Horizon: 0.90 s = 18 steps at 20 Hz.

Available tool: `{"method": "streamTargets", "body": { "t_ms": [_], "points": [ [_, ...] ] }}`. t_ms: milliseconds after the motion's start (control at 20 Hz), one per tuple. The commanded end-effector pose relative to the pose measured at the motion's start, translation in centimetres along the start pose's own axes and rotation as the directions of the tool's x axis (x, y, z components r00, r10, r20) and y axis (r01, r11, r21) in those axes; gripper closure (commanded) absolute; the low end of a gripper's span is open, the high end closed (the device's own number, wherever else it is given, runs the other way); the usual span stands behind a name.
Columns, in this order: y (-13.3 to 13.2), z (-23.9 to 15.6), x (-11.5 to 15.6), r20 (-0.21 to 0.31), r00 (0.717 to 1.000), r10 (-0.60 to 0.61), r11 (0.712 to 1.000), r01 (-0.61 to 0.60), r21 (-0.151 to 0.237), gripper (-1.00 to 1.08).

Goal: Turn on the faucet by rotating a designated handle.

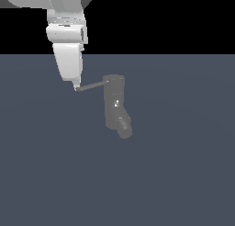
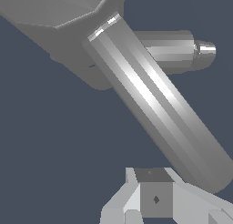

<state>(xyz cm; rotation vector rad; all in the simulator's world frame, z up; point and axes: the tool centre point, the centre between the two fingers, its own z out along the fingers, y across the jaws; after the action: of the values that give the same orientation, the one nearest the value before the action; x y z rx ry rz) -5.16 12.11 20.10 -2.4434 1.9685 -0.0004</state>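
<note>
The faucet (image 1: 114, 102) is a dark grey upright cylinder on the grey floor, with a short angled spout (image 1: 124, 127) at its lower end. Its handle (image 1: 92, 86), a thin grey rod, sticks out from the top toward the exterior view's left. My gripper (image 1: 76, 87) hangs from the white arm with its narrow tip right at the rod's free end; the fingers look pressed together with nothing between them. In the wrist view the handle (image 2: 154, 104) runs diagonally and large, its end just beside my fingertips (image 2: 154, 199). The faucet body (image 2: 54, 13) and spout (image 2: 182, 49) lie behind it.
The white arm (image 1: 68, 36) comes down from the upper part of the exterior view's left. Flat grey floor (image 1: 183, 174) surrounds the faucet on all sides, ending at a black background above.
</note>
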Motion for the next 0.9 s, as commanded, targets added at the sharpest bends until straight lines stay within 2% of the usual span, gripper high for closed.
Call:
{"method": "streamTargets", "body": {
  "t_ms": [0, 850],
  "points": [
    [0.6, 0.0, 0.8, -0.001, 1.0, 0.004, 1.0, -0.004, -0.001, 1.08],
    [4.9, -0.1, 5.0, -0.002, 1.0, 0.003, 1.0, -0.003, -0.002, 1.08]
  ]
}}
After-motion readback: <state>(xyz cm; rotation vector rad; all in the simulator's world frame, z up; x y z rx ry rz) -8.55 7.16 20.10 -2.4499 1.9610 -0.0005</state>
